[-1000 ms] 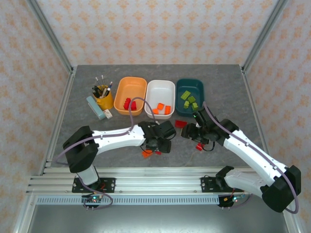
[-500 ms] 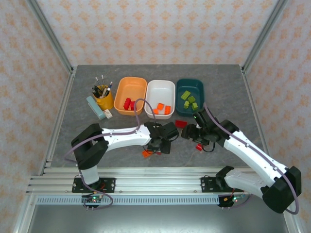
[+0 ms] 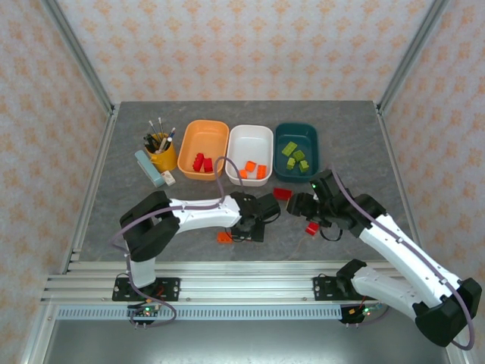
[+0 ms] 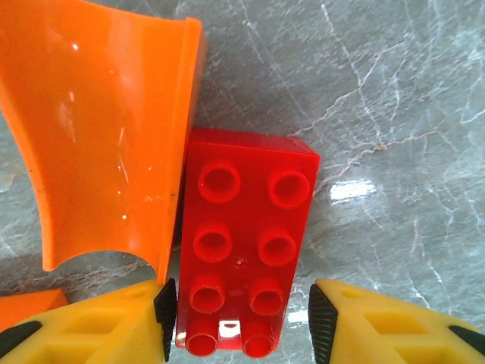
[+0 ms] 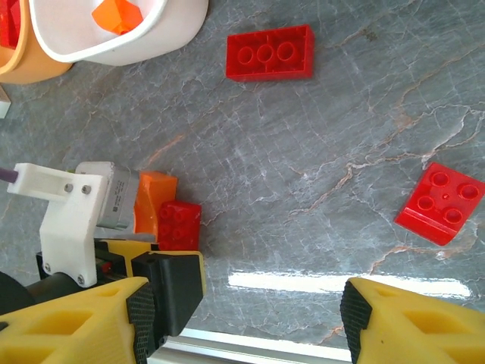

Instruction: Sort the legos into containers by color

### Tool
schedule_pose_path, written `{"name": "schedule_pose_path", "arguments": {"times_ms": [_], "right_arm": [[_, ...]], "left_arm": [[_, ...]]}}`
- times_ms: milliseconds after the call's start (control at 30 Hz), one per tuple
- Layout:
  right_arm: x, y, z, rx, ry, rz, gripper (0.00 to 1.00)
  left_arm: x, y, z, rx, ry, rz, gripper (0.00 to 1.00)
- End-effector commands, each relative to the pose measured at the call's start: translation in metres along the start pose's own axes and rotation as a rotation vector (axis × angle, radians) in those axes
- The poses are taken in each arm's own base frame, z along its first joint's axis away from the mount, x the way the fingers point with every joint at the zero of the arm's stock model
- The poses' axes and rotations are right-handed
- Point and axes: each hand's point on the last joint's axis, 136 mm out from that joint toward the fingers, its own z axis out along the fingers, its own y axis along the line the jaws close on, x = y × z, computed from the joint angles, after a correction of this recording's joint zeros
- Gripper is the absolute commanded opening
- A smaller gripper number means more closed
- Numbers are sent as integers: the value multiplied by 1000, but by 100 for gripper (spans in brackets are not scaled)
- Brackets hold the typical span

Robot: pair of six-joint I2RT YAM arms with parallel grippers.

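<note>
The left gripper (image 4: 239, 326) straddles a red lego (image 4: 246, 258) on the table (image 4: 394, 114), its jaws just clear of it. An orange piece (image 4: 106, 136) touches the lego's side. The right gripper (image 5: 250, 303) hangs wide open and empty. The orange tub (image 3: 203, 123), white tub (image 3: 250, 127) and teal tub (image 3: 296, 127) stand farther back.

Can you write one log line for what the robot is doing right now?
left hand: open, straddling red brick | right hand: open, empty | orange piece: beside brick

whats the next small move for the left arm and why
Probably close the left end effector firmly on the red brick: its fingers flank the brick's near end, and an orange piece touches one side, so lift only once gripped.
</note>
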Motion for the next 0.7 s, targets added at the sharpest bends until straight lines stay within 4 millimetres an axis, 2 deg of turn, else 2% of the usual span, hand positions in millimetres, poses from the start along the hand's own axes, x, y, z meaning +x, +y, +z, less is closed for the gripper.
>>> {"name": "schedule_pose_path", "arguments": {"times_ms": [0, 200, 233, 267, 400, 500, 667], "right_arm": [[-6, -5, -5, 19, -35, 27, 68], [-6, -5, -4, 15, -36, 39, 68], [-6, -5, -4, 14, -37, 40, 68], [-6, -5, -4, 14, -38, 40, 68], [-7, -3, -7, 1, -42, 35, 67], [-12, -2, -18, -8, -80, 35, 67], [-38, 17, -60, -89, -232, -1, 66]], "left_arm": [[1, -4, 4, -28, 5, 17, 51], [-8, -4, 0, -55, -31, 42, 45], [-7, -2, 8, -79, -20, 48, 43], [-8, -2, 8, -82, -21, 50, 41], [-12, -1, 1, -85, -47, 51, 32], [-19, -8, -28, -35, -90, 48, 31], [-45, -18, -93, 53, -178, 16, 31]]}}
